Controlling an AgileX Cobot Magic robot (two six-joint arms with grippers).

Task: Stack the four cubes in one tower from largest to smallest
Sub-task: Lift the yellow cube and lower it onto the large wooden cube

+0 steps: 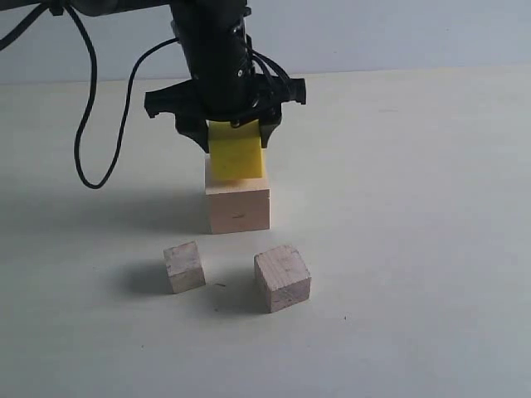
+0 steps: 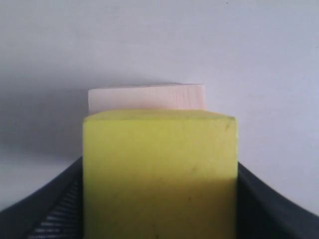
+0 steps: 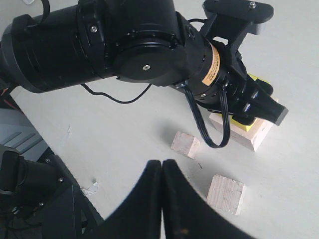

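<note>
Yellow cube (image 1: 238, 154): held between the fingers of the left end effector (image 1: 234, 137), which grip it on two opposite side faces. It sits squarely between the fingers and fills most of the gap.

Pale wood cube (image 1: 239, 207): directly beneath the left end effector, standing on the surface (image 1: 415, 249). The yellow cube's underside is at the pale cube's top face. I cannot tell whether they are touching or just short of it. This vertical line is the relation that matters, and I judge the next move to be a release straight down. A cube has no long axis, so what counts is how square the faces are. From the exterior view the yellow cube looks turned a little against the pale one.

Mid greyish cube (image 1: 283, 278) and smallest greyish cube (image 1: 184, 267): both on the surface, lower than the left end effector and clear of its fingers. They stand apart from each other and untouched.

Right end effector (image 3: 162, 167): fingers closed together on nothing, and well apart from every cube. The left arm is plainly the nearer.

View differences: the left wrist view shows only a strip of the pale cube's top past the yellow cube, which suggests a small offset rather than overhang. It shows neither small cube. The right wrist view shows both small cubes and part of the left arm, but the contact line is hidden.
</note>
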